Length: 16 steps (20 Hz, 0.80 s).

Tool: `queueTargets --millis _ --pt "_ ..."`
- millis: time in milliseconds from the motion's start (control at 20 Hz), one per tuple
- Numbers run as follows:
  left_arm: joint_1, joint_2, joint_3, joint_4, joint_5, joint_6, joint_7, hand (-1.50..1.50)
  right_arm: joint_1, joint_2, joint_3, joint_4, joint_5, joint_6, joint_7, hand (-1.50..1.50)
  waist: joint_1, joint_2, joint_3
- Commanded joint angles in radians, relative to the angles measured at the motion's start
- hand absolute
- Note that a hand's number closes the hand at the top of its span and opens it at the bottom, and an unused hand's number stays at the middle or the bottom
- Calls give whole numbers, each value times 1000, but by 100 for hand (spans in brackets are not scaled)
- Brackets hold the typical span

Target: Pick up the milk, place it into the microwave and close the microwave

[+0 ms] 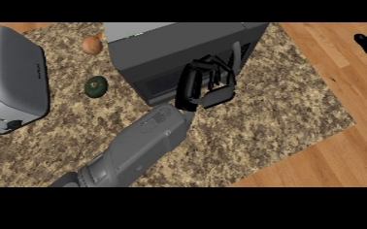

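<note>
light: even, moderate | shadows: faint | glare: none | blur: none

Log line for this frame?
left hand against microwave front | milk not visible | right hand at right edge

dark grey microwave [172, 43], speckled brown counter [287, 102], green avocado [96, 86]

Hidden and cut off

The microwave [183, 48] runs past the top edge; the hand [204, 85] covers part of its front. The grey appliance [22, 82] is cropped at left. No milk shows.
</note>
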Motion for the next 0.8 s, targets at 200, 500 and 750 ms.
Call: queueTargets --millis 200,500,750 --pt "-68 0 25 86 44 -21 8 150 -18 -22 12 -7 -42 30 24 -150 -4 15 -2" --pt "-79 0 9 91 64 -13 -6 150 -17 -32 36 -8 -84 77 40 -150 -8 17 0" --pt "-76 0 0 105 77 -18 -21 150 -18 -44 39 -12 -110 82 54 -150 -14 16 -1"
